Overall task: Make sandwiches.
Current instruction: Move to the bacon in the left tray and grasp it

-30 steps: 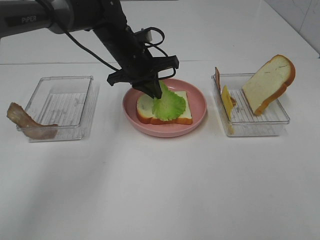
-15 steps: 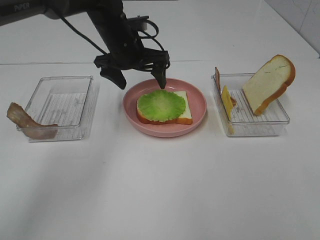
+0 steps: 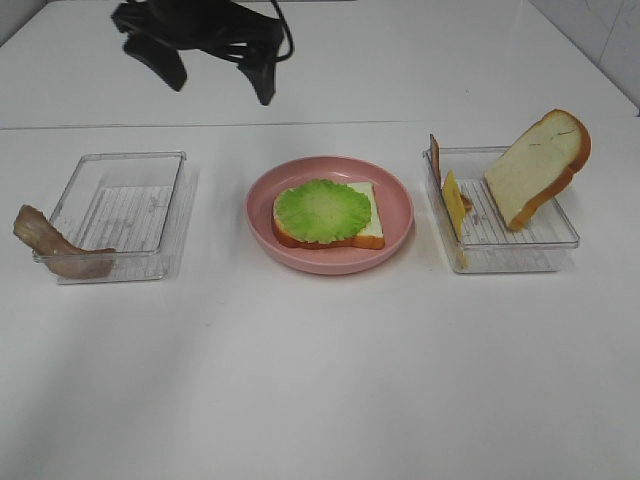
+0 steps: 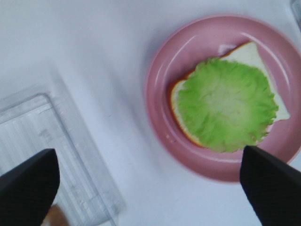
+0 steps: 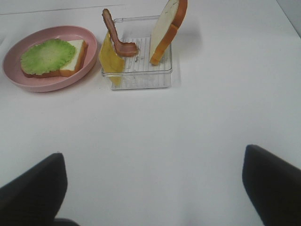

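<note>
Left tool (image 3: 222, 88) hovers high behind the pink plate (image 3: 398, 200), fingers spread wide, gripping nothing. Lettuce (image 3: 322, 210) lies flat on the bread slice (image 3: 366, 230) in that plate (nicely centred). Right tool (image 5: 153, 188) is also spread apart and empty; the other slice (image 3: 535, 165) leans in the right tray (image 3: 500, 252).

Bright, even light; left wrist view slightly blurred.
</note>
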Robot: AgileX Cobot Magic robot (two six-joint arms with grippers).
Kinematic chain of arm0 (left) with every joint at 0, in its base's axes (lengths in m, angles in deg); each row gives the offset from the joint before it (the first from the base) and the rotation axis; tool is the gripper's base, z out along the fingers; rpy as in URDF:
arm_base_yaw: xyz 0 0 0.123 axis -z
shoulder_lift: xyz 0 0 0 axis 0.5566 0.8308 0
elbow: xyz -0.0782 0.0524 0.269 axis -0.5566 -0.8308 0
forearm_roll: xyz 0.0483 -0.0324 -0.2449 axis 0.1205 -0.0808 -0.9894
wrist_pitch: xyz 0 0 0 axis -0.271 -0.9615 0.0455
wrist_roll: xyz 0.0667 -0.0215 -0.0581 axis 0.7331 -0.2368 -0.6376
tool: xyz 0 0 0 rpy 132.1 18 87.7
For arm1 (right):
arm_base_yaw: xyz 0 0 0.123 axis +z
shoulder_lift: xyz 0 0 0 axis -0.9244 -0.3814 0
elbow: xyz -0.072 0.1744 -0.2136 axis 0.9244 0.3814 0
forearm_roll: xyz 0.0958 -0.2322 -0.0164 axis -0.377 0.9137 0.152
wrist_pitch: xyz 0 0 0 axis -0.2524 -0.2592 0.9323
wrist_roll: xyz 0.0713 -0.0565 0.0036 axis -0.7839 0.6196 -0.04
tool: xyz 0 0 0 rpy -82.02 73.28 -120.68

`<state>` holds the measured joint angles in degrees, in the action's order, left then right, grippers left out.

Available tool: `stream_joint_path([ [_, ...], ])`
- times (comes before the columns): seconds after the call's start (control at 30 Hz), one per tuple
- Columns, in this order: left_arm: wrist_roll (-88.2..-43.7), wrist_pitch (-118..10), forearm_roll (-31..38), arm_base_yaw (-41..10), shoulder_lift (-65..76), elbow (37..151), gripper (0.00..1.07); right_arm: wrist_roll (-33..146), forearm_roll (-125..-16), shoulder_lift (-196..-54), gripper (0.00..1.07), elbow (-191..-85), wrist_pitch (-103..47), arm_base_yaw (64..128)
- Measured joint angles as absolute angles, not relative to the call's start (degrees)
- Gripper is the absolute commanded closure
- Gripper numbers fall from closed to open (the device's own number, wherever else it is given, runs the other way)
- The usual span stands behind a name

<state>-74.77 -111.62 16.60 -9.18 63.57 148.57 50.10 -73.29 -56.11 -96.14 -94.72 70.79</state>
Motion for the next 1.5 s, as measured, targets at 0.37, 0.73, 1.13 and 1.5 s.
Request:
stream_joint_path([
  [0.37, -71.85, -111.97, 19.35, -24.25, 46.73, 125.02, 0.06, 50.1, -73.29, -56.11, 0.14, -96.14, -94.72, 70.79],
  [0.73, -68.81, -112.48, 18.6, -31.47, 49.02, 116.94, 0.06, 50.1, -73.29, -56.11, 0.14, -96.14, -94.72, 70.79],
  [1.13, -69.04, -112.48, 18.26, -28.89, 57.62, 116.83, 0.06, 50.1, -73.29, -56.11, 0.14, -96.14, -94.72, 70.79],
  [1.5, -69.73, -111.79, 18.26, -28.72, 59.91, 116.83, 0.23, 50.1, -73.29, -56.11, 0.14, -96.14, -94.72, 70.79],
])
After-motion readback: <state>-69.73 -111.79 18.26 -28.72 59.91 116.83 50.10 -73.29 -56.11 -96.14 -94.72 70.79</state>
